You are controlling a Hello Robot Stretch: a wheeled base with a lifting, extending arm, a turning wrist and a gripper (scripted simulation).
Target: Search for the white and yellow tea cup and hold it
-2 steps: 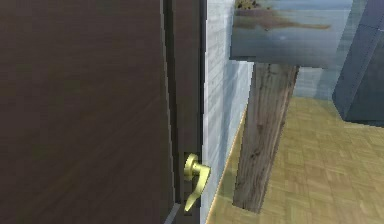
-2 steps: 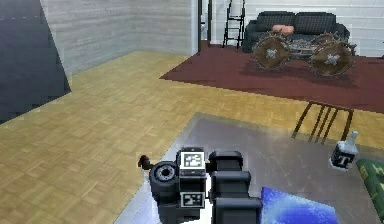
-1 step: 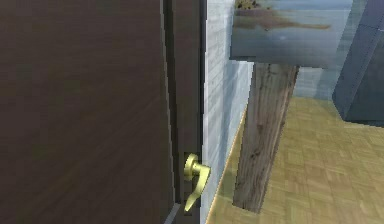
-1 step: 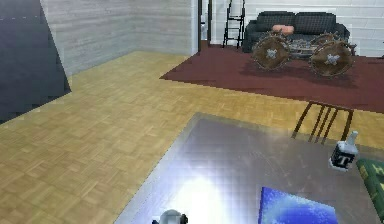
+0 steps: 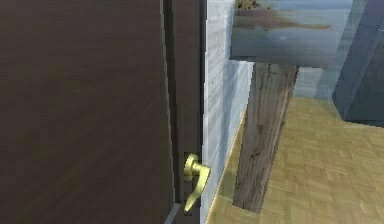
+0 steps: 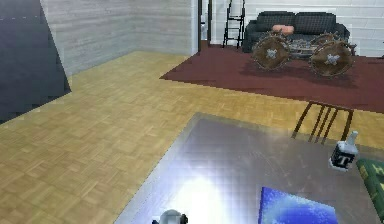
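Looking straight at a dark brown wooden door across the forward view's left half, with a curved brass lever handle low on its right edge. Seeing a strip of pale grey brick wall just beside the door, then a rough weathered wooden post carrying a shiny grey-blue slab, all over light parquet flooring. Looking out in the arm side view over a glossy grey tabletop bearing a flat blue-green rectangle near the bottom edge and a small white bottle with a dark label toward the right. Noticing a small white and dark rounded blob at the bottom edge, too cut off to name. Seeing a slatted wooden chair back just beyond the table, then a dark red rug under a brown wagon-wheeled low table, with a black sofa behind it. Being unable to tell how the claw is set, or where the white and yellow tea cup is standing.
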